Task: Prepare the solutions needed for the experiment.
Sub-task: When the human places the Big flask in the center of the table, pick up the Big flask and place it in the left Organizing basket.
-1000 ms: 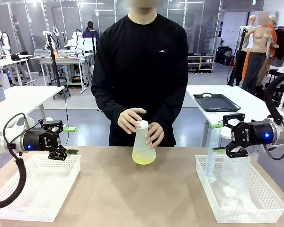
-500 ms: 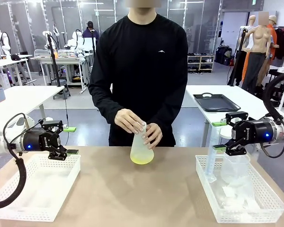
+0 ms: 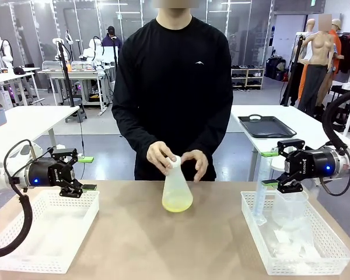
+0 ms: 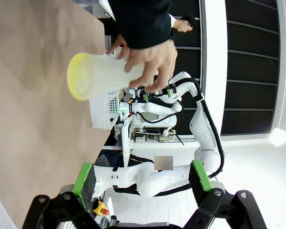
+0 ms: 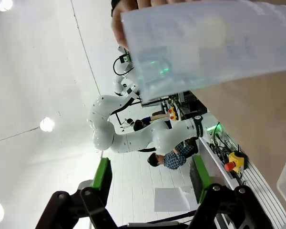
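A frosted white conical flask [image 3: 177,185] stands at the table's far middle, in front of the person. A thin layer of pale yellow-green solution [image 3: 177,205] lies in its bottom. One hand [image 3: 161,156] of the person grips the flask's neck; the other hand [image 3: 196,163] hovers just beside it. My left gripper [image 3: 87,173] hangs open above the left basket's far edge, well left of the flask. Its wrist view shows the flask [image 4: 102,76] sideways with its yellow base [image 4: 74,76], far beyond the open gripper [image 4: 140,176]. My right gripper [image 3: 268,168] is open above the right basket, holding nothing, as its own wrist view shows [image 5: 151,177].
A white mesh basket [image 3: 23,265] lies at the left front. Another white basket [image 3: 332,262] at the right front holds a tall clear cylinder [image 3: 259,201] and a translucent container [image 3: 290,207]. A blurred translucent vessel [image 5: 209,43] lies close before the right wrist camera.
The person has been tilting the flask around by its neck; it now sits lower and nearer me. The hand on the picture's right has come off the flask. Both arms have barely moved.
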Robot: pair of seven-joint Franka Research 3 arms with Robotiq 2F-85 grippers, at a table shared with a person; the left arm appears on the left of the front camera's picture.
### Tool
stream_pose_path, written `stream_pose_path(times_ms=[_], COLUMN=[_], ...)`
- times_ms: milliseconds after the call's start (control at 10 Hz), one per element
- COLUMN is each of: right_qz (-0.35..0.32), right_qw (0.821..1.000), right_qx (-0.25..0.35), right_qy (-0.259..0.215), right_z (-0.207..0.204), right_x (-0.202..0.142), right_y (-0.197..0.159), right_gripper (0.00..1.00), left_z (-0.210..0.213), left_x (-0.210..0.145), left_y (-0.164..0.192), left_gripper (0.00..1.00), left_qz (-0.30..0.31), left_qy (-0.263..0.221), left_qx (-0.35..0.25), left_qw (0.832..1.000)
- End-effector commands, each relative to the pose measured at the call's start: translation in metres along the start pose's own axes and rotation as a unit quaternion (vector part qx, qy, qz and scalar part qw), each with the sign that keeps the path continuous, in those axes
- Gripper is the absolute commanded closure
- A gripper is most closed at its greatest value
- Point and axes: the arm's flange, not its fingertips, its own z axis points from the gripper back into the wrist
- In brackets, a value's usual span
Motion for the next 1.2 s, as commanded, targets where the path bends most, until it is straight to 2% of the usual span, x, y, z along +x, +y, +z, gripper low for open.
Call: stream_pose_path(times_ms=[0, 1000, 1100], right_qz=[0.004, 0.004, 0.004], right_qw=[1.0, 1.0, 1.0], right_qx=[-0.001, -0.001, -0.001], right_qy=[-0.003, -0.003, -0.003], right_z=[0.0, 0.0, 0.0], right_x=[-0.003, -0.003, -0.003], right_y=[0.003, 0.003, 0.003], right_gripper=[0.17, 0.17, 0.17], left_z=[-0.001, 0.0, -0.006], left_x=[0.001, 0.0, -0.008], left_y=[-0.001, 0.0, -0.013], left_gripper=[0.0, 0.0, 0.0], left_qz=[-0.01, 0.0, -0.061], left_qy=[-0.009, 0.0, -0.002], left_qx=[-0.004, 0.0, 0.005], left_qw=[1.0, 1.0, 0.998])
